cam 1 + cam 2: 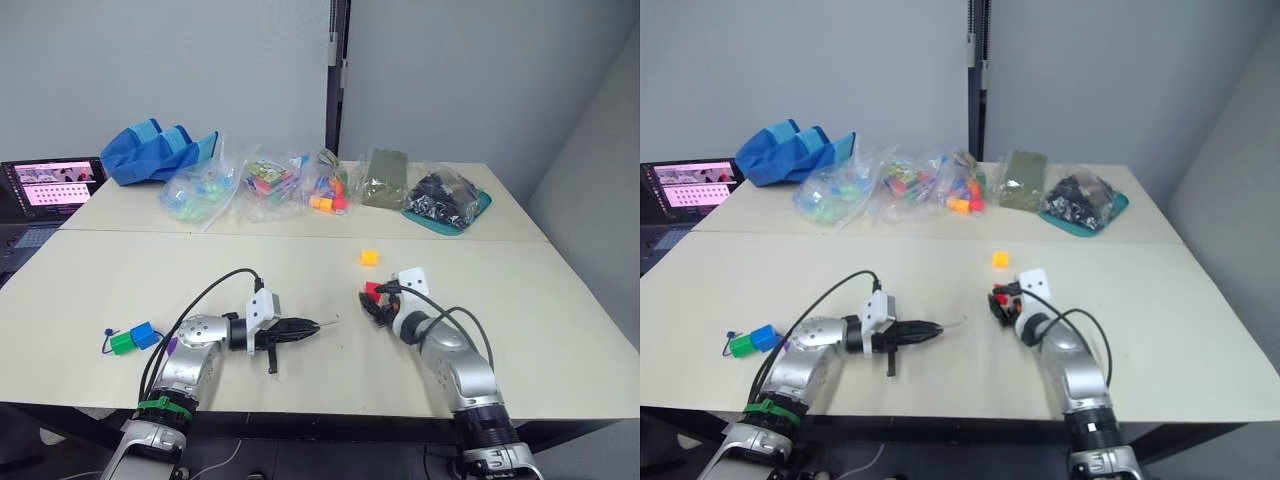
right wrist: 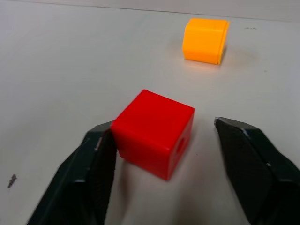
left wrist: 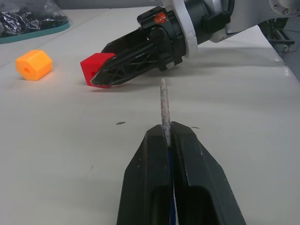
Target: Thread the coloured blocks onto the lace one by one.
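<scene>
Left eye view shows us the pale table with clear toy bags along its far side, well apart from the work. On the near side, the left gripper is clenched on the lace, whose stiff pale tip juts forward toward the right arm. The right gripper is spread around the red block: one finger touches a side face, the other stands clear of the face bearing the hole. The yellow-orange block lies loose beyond it. The green block and blue block sit touching at the robot's far left; we cannot tell whether they are already threaded. We judge the risk to be a lopsided closure twisting the red block, so its hole turns away from the tip or is covered by a finger.
</scene>
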